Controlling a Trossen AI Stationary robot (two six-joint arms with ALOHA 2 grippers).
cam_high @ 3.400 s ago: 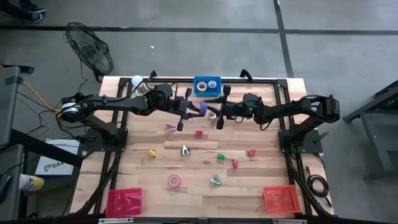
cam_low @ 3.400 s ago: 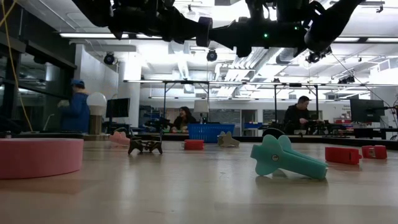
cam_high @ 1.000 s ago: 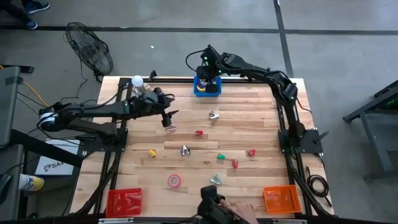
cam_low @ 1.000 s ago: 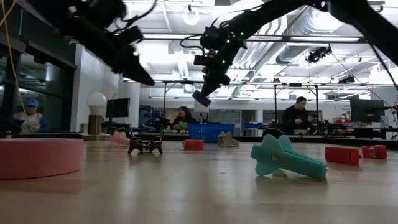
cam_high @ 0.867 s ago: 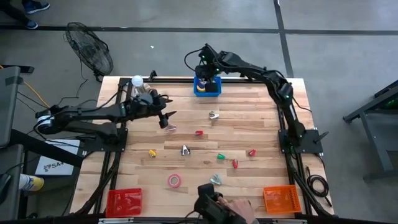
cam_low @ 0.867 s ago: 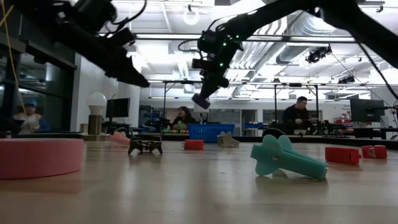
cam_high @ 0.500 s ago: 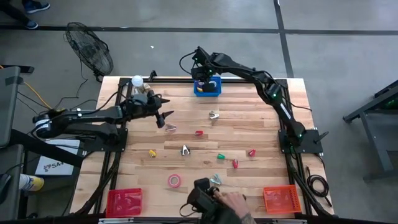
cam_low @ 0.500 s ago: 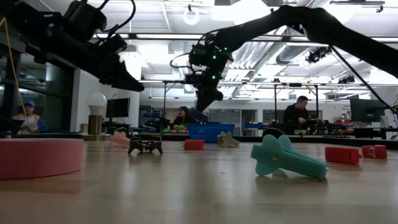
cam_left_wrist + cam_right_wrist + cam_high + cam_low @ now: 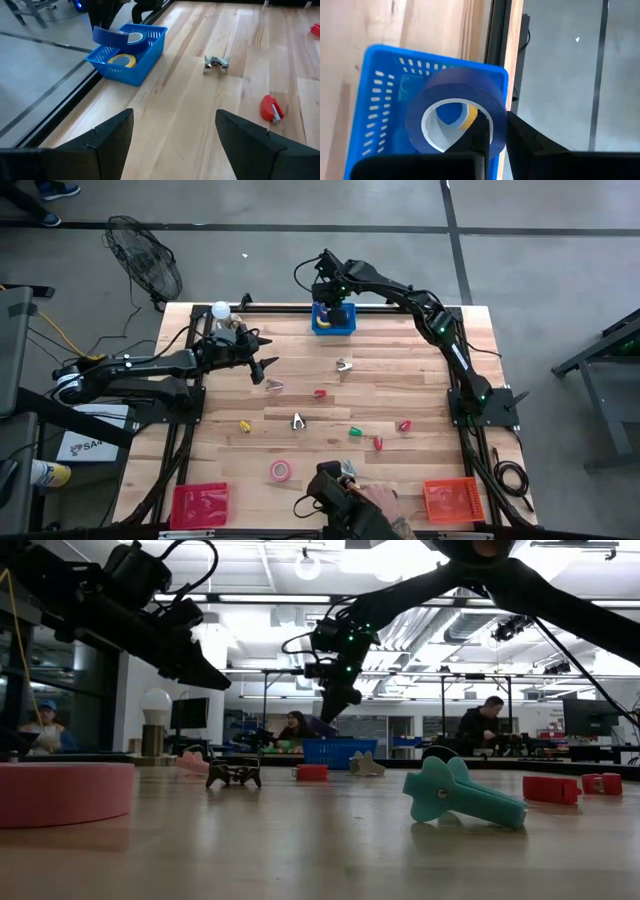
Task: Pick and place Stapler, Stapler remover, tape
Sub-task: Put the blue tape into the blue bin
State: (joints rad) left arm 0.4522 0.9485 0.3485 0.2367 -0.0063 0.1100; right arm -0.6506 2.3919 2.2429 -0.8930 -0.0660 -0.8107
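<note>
The right gripper pinches a blue ring-shaped tape roll directly above the blue plastic mesh basket. The left gripper, fingers spread and empty, hovers well apart from both.

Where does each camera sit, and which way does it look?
High: above, straight down; both arms, blue basket.
Low: table height, level; pink tape roll near.
Left wrist: past the open left pincer toward the basket.
Right wrist: right pincer holding blue tape over the basket.
All four share the basket.
</note>
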